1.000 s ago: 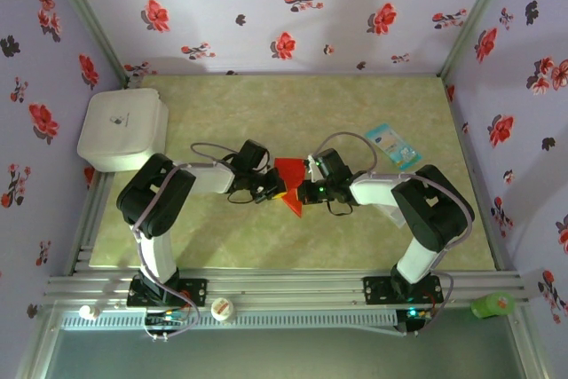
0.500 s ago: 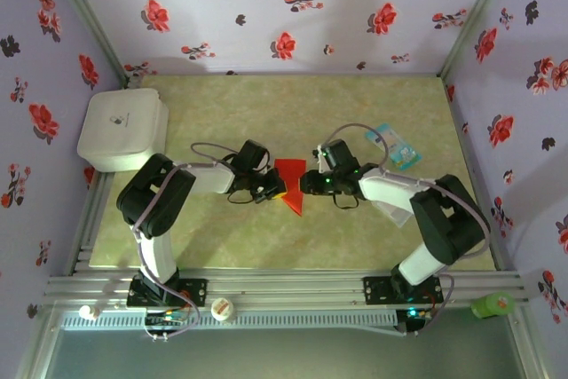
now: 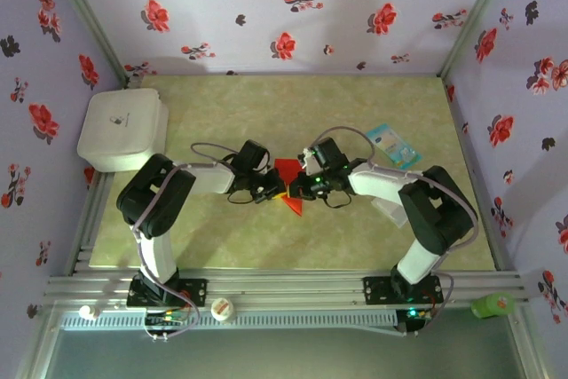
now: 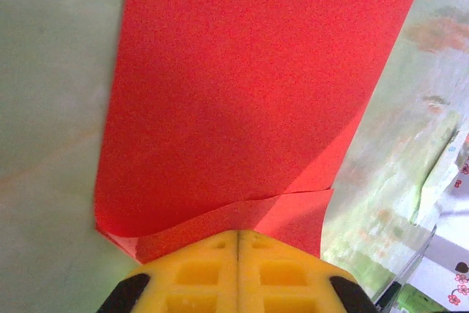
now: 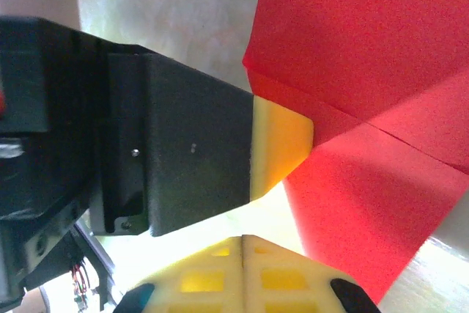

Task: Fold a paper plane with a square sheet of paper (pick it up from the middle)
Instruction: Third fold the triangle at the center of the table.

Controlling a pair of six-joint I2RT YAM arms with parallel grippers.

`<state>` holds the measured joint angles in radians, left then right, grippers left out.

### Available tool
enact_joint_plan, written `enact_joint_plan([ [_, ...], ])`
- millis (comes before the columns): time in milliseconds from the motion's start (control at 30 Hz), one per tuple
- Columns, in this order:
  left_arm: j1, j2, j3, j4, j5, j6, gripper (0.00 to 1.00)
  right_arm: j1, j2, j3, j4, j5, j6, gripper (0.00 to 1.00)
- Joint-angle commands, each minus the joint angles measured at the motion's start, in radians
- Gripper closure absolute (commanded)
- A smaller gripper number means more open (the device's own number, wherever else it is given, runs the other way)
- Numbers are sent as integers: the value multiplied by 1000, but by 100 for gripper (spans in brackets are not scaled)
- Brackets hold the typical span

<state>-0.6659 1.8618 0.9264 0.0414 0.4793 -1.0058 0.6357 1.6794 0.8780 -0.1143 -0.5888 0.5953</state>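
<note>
Green mottled table (image 3: 355, 113), red paper (image 3: 287, 169) lengthwise far-to-near, tip nearward, between left gripper (image 4: 238, 243) and right gripper (image 5: 243, 247), both fully closed.

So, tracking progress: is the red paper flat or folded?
Folded: the red paper shows an overlapping flap edge in the left wrist view and diagonal creases in the right.

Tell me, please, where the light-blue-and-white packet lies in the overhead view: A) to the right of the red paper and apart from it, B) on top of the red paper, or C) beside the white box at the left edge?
A: the packet lies to the right of the red paper, with a plain gap between the two.
</note>
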Motion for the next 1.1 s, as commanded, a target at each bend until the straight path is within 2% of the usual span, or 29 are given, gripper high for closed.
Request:
enact_joint_plan([
  [0,-5,35,-11,-72,-54,34,100,16,40,36,-58,-11,-8,95],
  [567,-4,37,-11,-70,-55,33,100,38,107,43,-131,48,-43,95],
  [1067,-3,38,-17,-67,-55,33,100,43,9,28,-133,52,-23,94],
])
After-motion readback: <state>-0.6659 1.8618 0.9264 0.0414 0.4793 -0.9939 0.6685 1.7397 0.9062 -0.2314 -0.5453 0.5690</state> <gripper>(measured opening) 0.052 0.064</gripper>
